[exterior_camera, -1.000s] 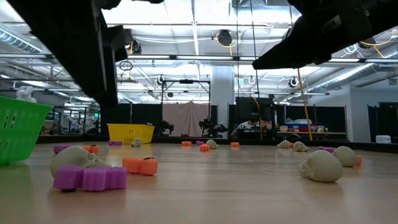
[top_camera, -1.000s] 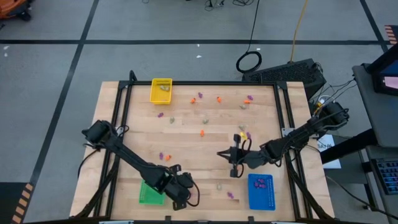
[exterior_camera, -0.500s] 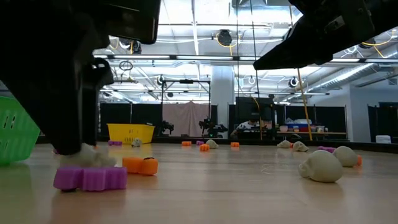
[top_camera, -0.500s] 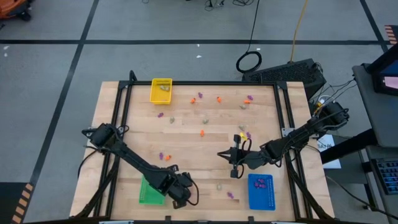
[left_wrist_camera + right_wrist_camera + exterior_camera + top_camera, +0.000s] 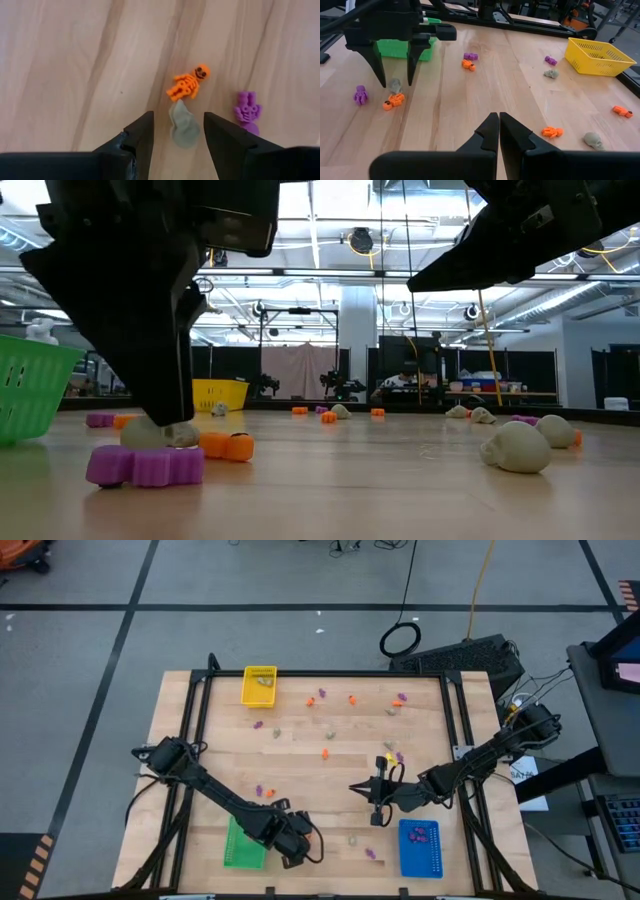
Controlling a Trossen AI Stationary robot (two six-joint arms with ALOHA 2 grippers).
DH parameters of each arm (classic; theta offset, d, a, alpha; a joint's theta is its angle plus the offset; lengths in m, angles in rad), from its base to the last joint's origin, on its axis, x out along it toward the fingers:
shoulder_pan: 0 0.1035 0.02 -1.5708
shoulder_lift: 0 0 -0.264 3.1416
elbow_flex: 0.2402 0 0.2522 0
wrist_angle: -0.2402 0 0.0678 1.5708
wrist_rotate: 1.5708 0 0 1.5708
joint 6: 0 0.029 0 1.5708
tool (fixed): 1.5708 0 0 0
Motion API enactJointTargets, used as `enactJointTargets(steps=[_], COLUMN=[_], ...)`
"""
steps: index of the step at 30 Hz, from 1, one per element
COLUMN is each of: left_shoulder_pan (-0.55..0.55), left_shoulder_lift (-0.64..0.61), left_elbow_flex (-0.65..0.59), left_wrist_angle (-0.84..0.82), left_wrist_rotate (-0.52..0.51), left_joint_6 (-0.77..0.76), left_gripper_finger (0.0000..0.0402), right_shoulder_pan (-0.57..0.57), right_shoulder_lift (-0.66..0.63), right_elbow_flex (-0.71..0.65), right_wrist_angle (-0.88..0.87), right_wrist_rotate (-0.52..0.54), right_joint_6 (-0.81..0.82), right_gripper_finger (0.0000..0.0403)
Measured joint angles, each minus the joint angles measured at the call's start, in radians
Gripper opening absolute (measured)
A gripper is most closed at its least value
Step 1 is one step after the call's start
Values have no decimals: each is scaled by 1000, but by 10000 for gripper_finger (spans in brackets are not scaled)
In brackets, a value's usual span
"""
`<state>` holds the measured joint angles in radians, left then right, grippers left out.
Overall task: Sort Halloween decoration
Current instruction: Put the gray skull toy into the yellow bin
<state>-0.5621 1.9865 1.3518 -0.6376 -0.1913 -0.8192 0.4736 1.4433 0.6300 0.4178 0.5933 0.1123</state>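
Tiny orange, purple and beige-grey trinkets lie scattered on the wooden table. My left gripper point(image 5: 177, 117) is open and low near the table's near edge, just right of the green tray point(image 5: 243, 845). Its fingers stand on either side of a beige-grey trinket point(image 5: 184, 130) lying on the wood, without touching it. An orange skeleton point(image 5: 188, 84) and a purple figure point(image 5: 247, 107) lie just beyond. My right gripper point(image 5: 498, 125) is shut and hovers mid-table point(image 5: 355, 787), pointing toward the table's left.
The yellow tray point(image 5: 259, 686) at the far left holds beige pieces, and the blue tray point(image 5: 420, 848) at the near right holds purple ones. More trinkets lie along the far side point(image 5: 350, 698) and near the middle point(image 5: 325, 752). Two beige skulls point(image 5: 515, 448) sit close together.
My left gripper has come down from above and a little toward the table's right, so that its open fingers now straddle the beige-grey trinket. The right arm has kept still.
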Motion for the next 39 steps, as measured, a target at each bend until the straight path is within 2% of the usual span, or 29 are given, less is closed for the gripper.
enactJointTargets(steps=[10, 19, 26, 30, 39], left_shoulder_pan=[1, 11, 13, 15, 19], left_shoulder_lift=[4, 4, 9, 30, 37], left_elbow_flex=[0, -50, -50, -47, -45], left_wrist_angle=[-5, 10, 27, 38, 61], left_wrist_rotate=[0, 3, -27, -19, 3], left_joint_6=[13, 17, 109, 161, 270], left_gripper_finger=[167, 167, 163, 132, 22], right_shoulder_pan=[0, 0, 0, 0, 0], right_shoulder_lift=[0, 0, 0, 0, 0], right_elbow_flex=[0, 0, 0, 0, 0], right_wrist_angle=[0, 1, 3, 4, 3], right_wrist_rotate=[0, 0, 0, 0, 0], right_joint_6=[6, 7, 7, 7, 7], right_gripper_finger=[0, 0, 0, 0, 0])
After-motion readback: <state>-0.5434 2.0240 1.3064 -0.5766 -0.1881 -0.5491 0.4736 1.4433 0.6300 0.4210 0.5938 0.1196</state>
